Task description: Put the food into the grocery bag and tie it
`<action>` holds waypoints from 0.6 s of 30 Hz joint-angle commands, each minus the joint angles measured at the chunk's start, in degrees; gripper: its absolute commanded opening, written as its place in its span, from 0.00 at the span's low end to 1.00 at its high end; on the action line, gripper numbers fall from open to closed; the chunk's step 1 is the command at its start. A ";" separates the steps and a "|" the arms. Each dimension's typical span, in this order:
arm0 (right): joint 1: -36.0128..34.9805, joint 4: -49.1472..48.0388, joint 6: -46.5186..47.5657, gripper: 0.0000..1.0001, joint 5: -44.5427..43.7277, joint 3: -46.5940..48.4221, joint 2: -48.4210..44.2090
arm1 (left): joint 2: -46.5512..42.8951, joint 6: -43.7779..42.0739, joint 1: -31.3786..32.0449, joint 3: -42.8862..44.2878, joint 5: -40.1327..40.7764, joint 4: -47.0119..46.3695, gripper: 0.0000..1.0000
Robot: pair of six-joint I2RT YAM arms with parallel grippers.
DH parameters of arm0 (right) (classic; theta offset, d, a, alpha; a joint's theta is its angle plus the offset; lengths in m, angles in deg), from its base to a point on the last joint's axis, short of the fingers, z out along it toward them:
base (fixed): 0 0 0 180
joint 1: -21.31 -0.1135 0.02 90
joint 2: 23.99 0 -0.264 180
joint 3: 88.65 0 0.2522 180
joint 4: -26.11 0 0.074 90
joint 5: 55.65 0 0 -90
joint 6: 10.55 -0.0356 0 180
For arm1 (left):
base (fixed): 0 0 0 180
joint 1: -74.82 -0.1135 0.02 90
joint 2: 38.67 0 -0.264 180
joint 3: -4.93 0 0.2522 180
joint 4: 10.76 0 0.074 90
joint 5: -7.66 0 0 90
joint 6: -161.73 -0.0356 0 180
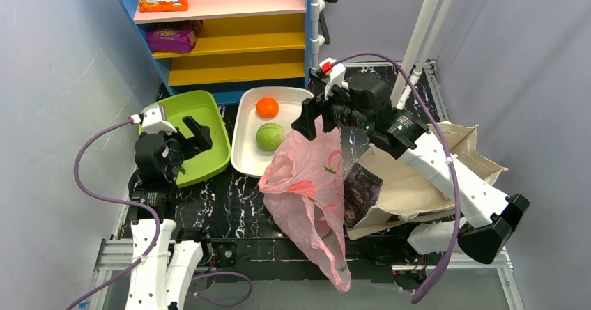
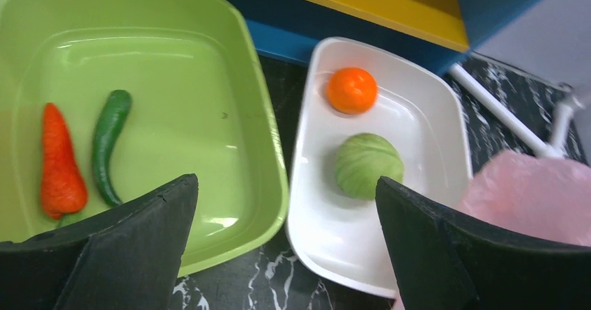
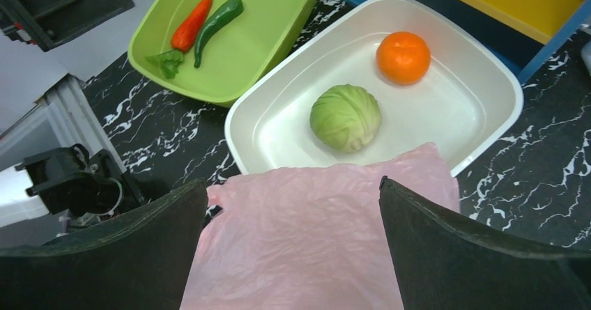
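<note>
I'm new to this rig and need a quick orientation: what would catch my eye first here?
The translucent pink plastic bag grabs attention first, sprawled across the middle of the black marbled table toward its near edge. Behind it, a white tray holds an orange and a pale green cabbage; left of that, a lime-green tray holds a carrot and a green chili.

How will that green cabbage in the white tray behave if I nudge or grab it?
The cabbage looks round, so it will probably roll on the smooth white tray when nudged. Its ridged leaves may give some grip. The raised rim should stop it.
</note>
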 commanded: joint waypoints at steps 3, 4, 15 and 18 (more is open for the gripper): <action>-5.43 2.47 1.52 1.00 -5.68 -0.71 -5.12 | -2.68 0.21 0.77 2.26 -13.32 6.67 0.99; -5.75 2.86 1.52 1.00 -6.14 -1.15 -5.74 | -3.07 -0.07 0.78 2.41 -16.30 8.30 1.00; -6.24 2.28 3.09 1.00 -6.03 -4.28 -6.92 | -12.16 -3.13 5.35 -6.74 -51.84 -1.65 0.96; -6.23 2.78 3.09 1.00 -4.46 -4.34 -6.47 | -9.30 -4.49 8.67 -5.92 -57.07 -3.06 0.92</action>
